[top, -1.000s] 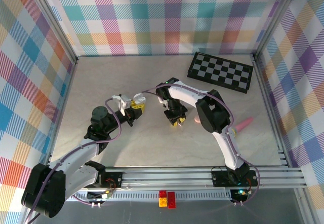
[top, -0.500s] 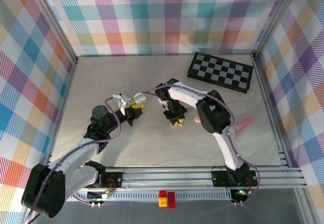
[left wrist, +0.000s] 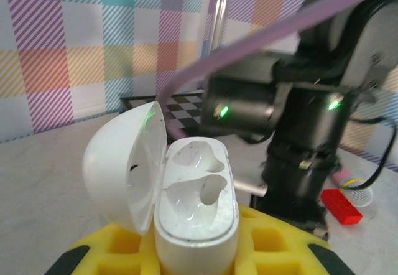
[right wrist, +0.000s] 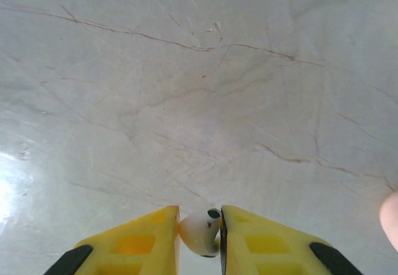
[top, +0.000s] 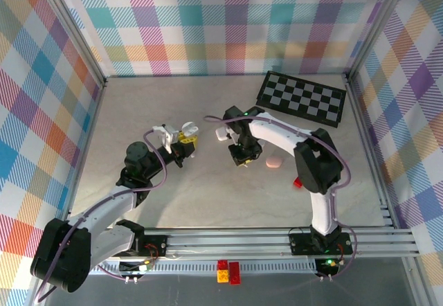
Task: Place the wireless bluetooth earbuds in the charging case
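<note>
White charging case (left wrist: 196,225) upright, lid (left wrist: 124,163) flipped open toward nine o'clock, both sockets (left wrist: 198,158) empty, white earbud (right wrist: 200,231) pinched between yellow fingers (right wrist: 267,244)

One charging case (left wrist: 193,225), lid up, two empty wells (left wrist: 198,157). One white earbud (right wrist: 199,231). One checkerboard (top: 301,98), far right. One pink pebble (top: 274,162) and one red block (left wrist: 341,205), right of centre. One red-and-yellow brick cluster (top: 228,271) at the near edge.
</note>
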`<action>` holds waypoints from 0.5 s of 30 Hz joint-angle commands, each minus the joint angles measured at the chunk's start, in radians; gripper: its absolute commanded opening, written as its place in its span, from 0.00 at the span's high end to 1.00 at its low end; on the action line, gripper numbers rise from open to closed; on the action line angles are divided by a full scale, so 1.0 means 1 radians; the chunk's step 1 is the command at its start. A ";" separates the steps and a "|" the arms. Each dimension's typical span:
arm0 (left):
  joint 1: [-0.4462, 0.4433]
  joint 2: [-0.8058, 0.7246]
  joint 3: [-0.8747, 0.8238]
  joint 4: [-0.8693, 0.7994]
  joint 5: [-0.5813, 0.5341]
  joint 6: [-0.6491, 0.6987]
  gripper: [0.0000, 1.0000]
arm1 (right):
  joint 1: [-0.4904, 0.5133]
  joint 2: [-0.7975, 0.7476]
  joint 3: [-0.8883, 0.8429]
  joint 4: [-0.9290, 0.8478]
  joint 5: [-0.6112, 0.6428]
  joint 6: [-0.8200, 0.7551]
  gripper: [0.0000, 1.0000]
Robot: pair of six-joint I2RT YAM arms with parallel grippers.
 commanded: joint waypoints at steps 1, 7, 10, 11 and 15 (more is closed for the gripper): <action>-0.051 0.017 0.035 0.038 -0.055 0.059 1.00 | -0.031 -0.074 -0.051 0.083 -0.069 0.029 0.78; -0.140 0.074 0.090 -0.023 -0.103 0.140 1.00 | -0.084 -0.178 -0.130 0.180 -0.154 0.053 0.79; -0.166 0.127 0.114 0.003 -0.117 0.141 1.00 | -0.109 -0.234 -0.168 0.225 -0.194 0.070 0.79; -0.176 0.146 0.123 0.012 -0.121 0.144 1.00 | -0.118 -0.254 -0.181 0.239 -0.210 0.076 0.79; -0.223 0.214 0.147 0.040 -0.143 0.161 1.00 | -0.147 -0.314 -0.211 0.275 -0.263 0.093 0.79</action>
